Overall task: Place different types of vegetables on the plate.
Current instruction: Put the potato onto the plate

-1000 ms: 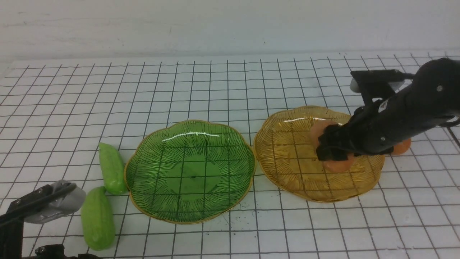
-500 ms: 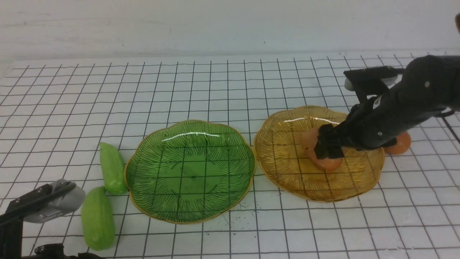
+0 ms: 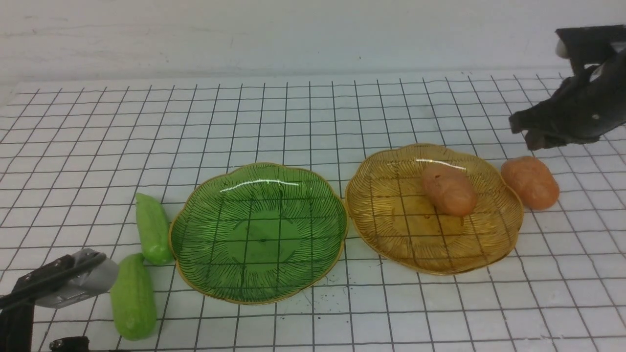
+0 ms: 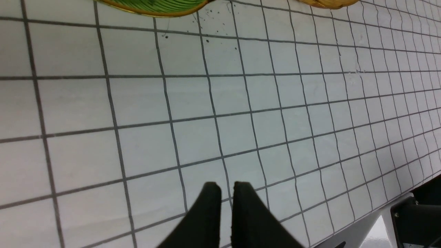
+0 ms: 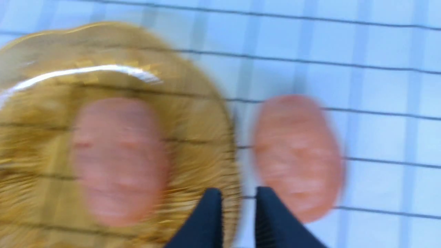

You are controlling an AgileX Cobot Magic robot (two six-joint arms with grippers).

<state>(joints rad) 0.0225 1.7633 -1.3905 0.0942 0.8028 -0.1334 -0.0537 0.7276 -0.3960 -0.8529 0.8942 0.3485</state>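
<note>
**One potato on the amber plate, cucumbers on the mat**

A potato (image 3: 449, 189) lies on the right half of the amber plate (image 3: 391, 244). The second potato (image 3: 530, 182) sits on the grid mat (image 3: 313, 112), just off that plate's right rim. The green plate (image 3: 259, 234) stands just left of the amber plate, their rims nearly touching. Two cucumbers (image 3: 153, 229) lie on the mat well left of the amber plate, beyond the green plate. The farther one is right at the green rim.

The right gripper (image 5: 237, 196) hangs above the mat, past the amber plate's far right edge. Its fingers are a narrow gap apart, with nothing between them. The left gripper (image 4: 226, 187) is over the mat well to the near left of the amber plate. Its fingers are drawn almost together, gripping nothing.
</note>
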